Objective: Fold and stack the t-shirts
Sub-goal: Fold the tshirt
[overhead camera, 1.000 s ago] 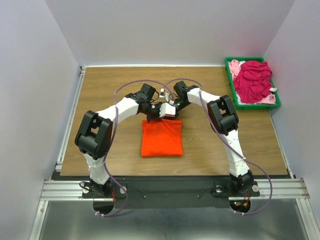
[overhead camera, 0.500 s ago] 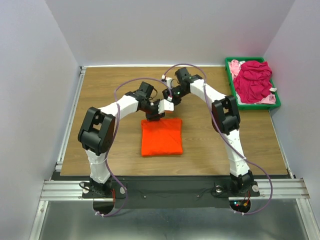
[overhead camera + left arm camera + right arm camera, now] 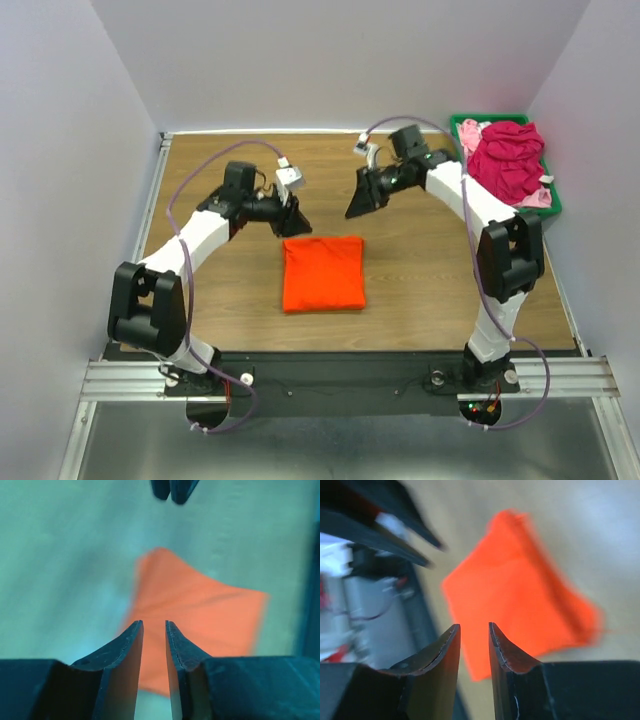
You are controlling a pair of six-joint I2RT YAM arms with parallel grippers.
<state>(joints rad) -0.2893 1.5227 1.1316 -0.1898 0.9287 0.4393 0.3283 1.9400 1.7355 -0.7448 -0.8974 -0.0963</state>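
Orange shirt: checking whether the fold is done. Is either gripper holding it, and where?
Nothing held: left gripper and right gripper hover clear of the orange shirt.

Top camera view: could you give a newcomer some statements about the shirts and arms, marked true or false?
1. The orange t-shirt lies folded on the table. True.
2. The left end effector grips the orange t-shirt. False: it hangs beyond the shirt's far left corner, empty.
3. The magenta t-shirt is piled in the green bin. True.
4. The right end effector reaches into the bin. False: it hangs over the table, empty.
5. The pale pink t-shirt is stacked on the orange one. False: it lies in the bin.
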